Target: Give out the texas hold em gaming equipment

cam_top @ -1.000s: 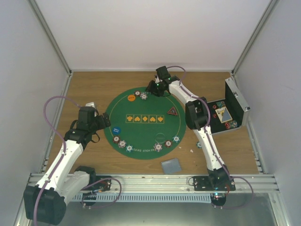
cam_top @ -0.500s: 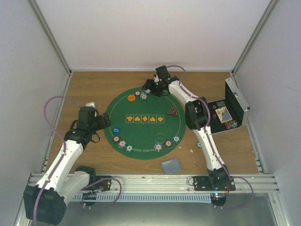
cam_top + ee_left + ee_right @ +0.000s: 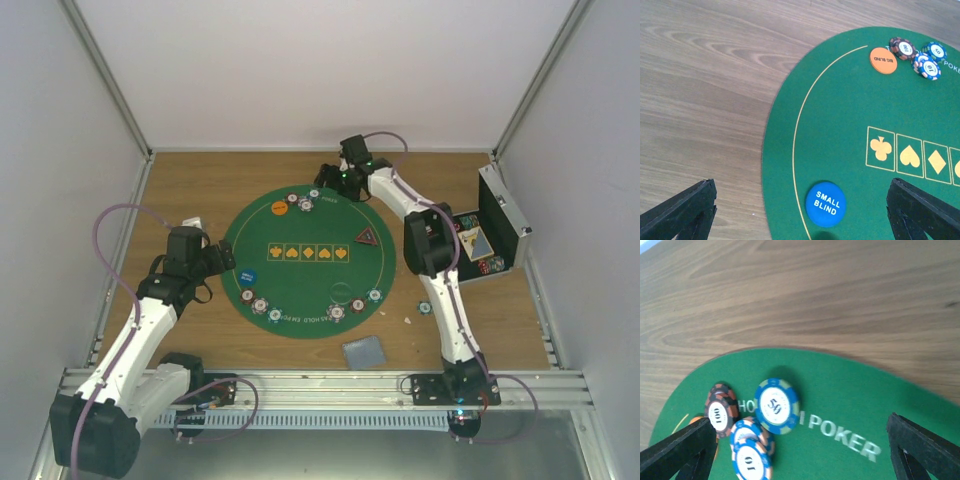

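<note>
right gripper (image 3: 799, 430) is wide open and empty, 50 chip (image 3: 776, 406) lies flat at the far edge of the green mat (image 3: 855, 390), so I'd lift straight up and not clip the 10 chips (image 3: 751, 457) beside it.

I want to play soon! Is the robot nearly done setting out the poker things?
About halfway. Done: three chip groups, the orange disc, blue disc and triangular marker lie on the green mat. In hand: nothing; left fingers and right fingers are open. Left: the cards beside the mat, more pieces in the case.
</note>
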Robot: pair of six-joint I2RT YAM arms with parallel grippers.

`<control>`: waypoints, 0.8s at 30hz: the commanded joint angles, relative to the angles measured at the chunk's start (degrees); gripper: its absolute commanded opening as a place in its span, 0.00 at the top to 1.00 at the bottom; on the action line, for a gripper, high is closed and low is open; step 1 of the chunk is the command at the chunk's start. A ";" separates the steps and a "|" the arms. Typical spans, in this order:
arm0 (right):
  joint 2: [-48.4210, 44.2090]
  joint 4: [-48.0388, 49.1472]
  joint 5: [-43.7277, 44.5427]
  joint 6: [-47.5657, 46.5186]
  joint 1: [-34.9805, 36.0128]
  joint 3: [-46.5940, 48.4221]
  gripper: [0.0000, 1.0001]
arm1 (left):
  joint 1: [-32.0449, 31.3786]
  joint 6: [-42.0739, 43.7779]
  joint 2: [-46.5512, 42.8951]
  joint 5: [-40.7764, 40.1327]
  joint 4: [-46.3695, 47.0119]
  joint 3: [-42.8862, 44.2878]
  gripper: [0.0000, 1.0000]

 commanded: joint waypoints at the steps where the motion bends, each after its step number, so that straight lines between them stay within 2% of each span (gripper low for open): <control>1: -8.88 -0.59 5.80 -7.09 -1.84 -3.80 0.06 | -0.43 -0.02 -1.52 -1.11 1.77 -0.86 0.06; 3: -13.46 -0.27 6.86 -10.11 -2.28 -6.69 0.06 | -0.54 0.17 -1.54 -0.66 1.91 -0.85 0.06; 7: -25.06 0.30 8.67 -16.27 -3.01 -19.00 0.05 | -1.01 1.23 -1.31 2.12 3.76 -1.62 0.08; 12: -42.59 1.84 7.91 -20.51 -5.92 -38.68 0.00 | -4.70 4.41 -0.03 15.73 9.83 -3.51 0.12; 14: -49.16 1.47 6.81 -21.46 -8.09 -45.22 0.00 | -9.78 5.11 1.17 18.95 11.26 -3.38 0.12; 18: -60.23 -0.68 6.28 -23.13 -12.03 -54.46 0.00 | -25.90 7.04 4.69 19.95 12.42 -1.37 0.12; 24: -72.27 -1.31 7.21 -23.92 -17.22 -64.34 0.00 | -44.84 11.44 18.35 20.33 12.50 4.71 0.13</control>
